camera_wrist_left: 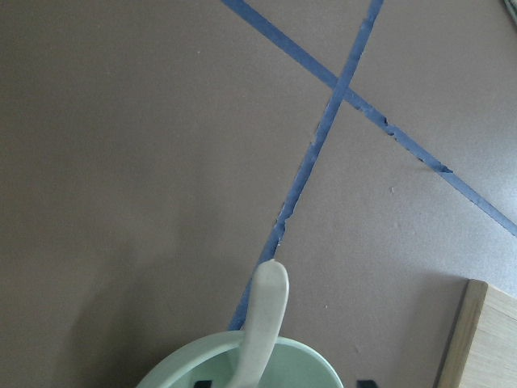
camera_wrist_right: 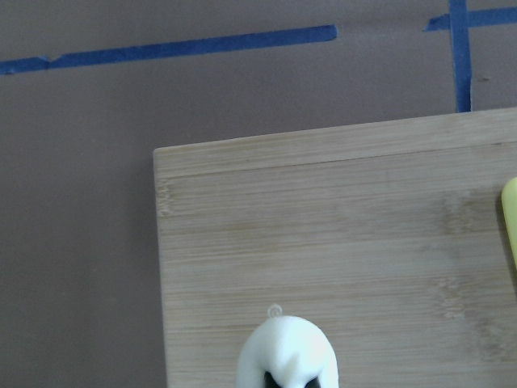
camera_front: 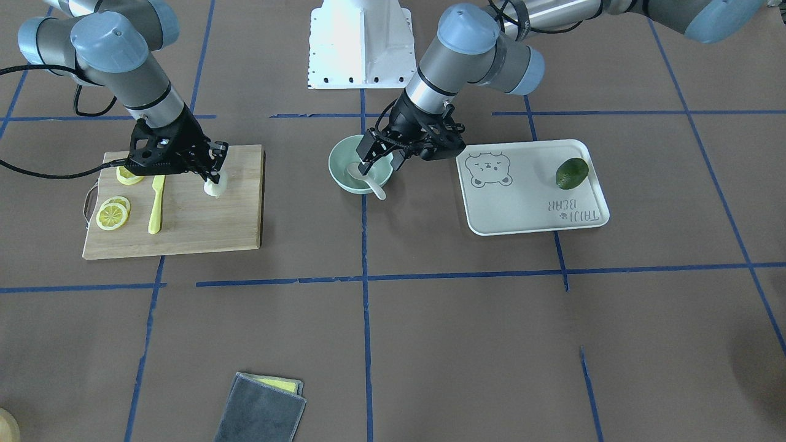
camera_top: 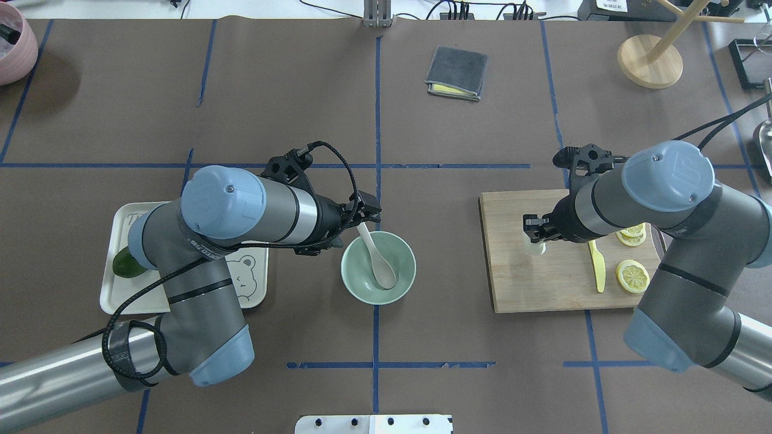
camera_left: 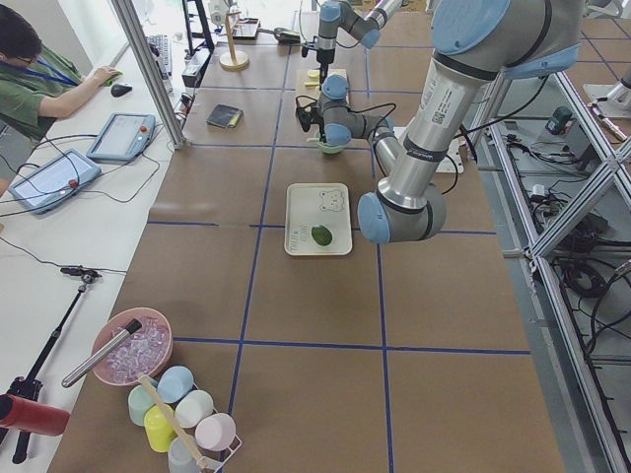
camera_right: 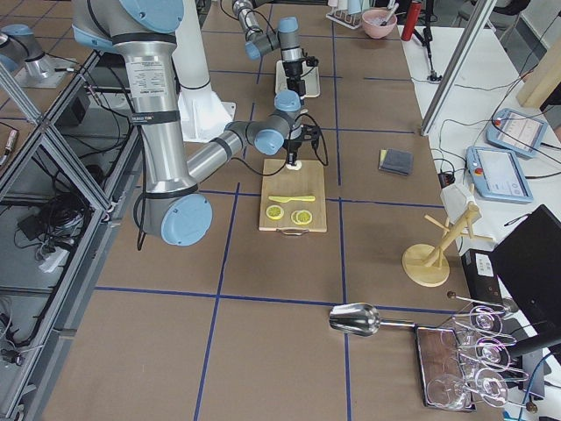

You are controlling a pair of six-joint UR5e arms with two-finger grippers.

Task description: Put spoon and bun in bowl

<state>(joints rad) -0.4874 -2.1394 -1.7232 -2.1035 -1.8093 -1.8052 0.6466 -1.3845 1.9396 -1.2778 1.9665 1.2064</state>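
Left end effector [camera_front: 381, 161] spread over spoon [camera_front: 367, 181] in bowl [camera_front: 336, 162]; right end effector [camera_front: 212, 177] tight on half-hidden bun [camera_front: 217, 188]

bowl [camera_top: 360, 284] is sitting mid-table | spoon [camera_top: 379, 265] is lying in it, handle leaning over far rim | tray [camera_front: 522, 209] is lying to robot's left, green fruit [camera_front: 571, 172] resting on its outer end | cutting board [camera_top: 543, 283] is lying to robot's right, bun [camera_front: 215, 186] held just above its bowl-side end, knife [camera_top: 597, 258] then lemon slices [camera_top: 632, 275] lying further out | folded cloth [camera_top: 456, 72] is lying beyond the bowl

Open tabletop [camera_top: 446, 253] between bowl [camera_top: 405, 265] and cutting board [camera_top: 543, 283]; left gripper [camera_front: 381, 162], seemingly spoon [camera_top: 380, 265] handle too, above bowl's rim.
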